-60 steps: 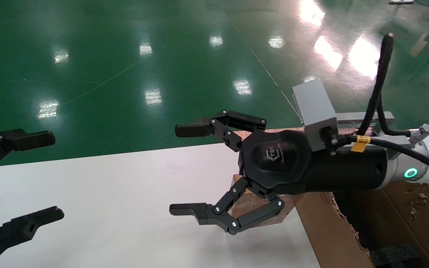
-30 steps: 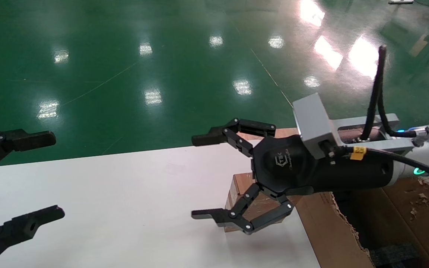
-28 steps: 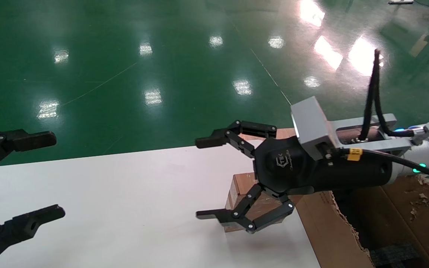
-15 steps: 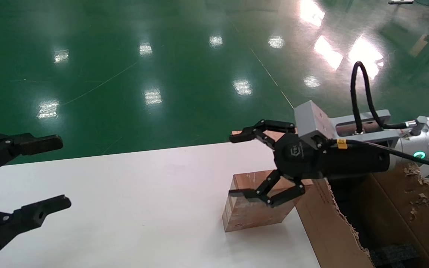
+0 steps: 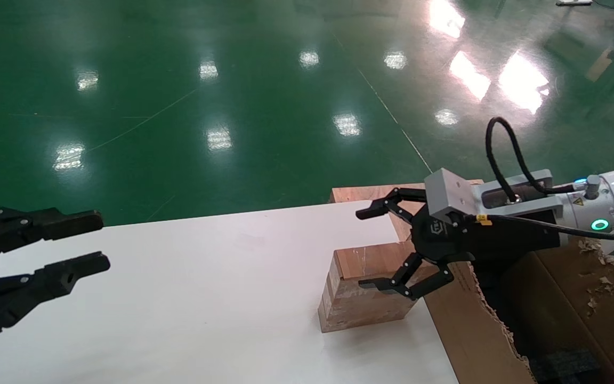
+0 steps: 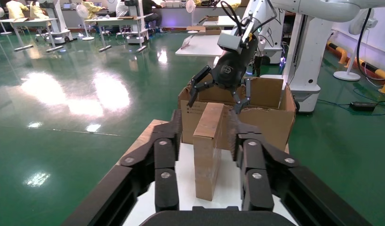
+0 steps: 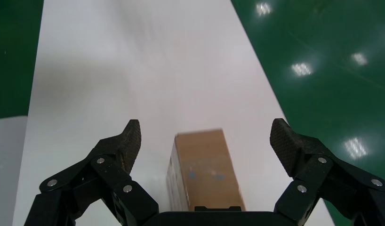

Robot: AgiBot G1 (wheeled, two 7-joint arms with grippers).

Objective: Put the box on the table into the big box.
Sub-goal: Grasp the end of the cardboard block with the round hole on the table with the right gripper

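So right gripper hangs wide open over the small taped box at table's 4 o'clock corner, prob lining up a grab w/ big carton beside; left gripper idle, open.

Glossy green floor beyond

The black two-fingered right gripper reaches in from the robot's right on its white forearm, green wrist ring lit, a black cable looping above the grey wrist-camera block, and its linkage fingers are spread wide apart. Over at the robot's left edge, the black left gripper hangs level, its two fingers parted with a clear gap between them.
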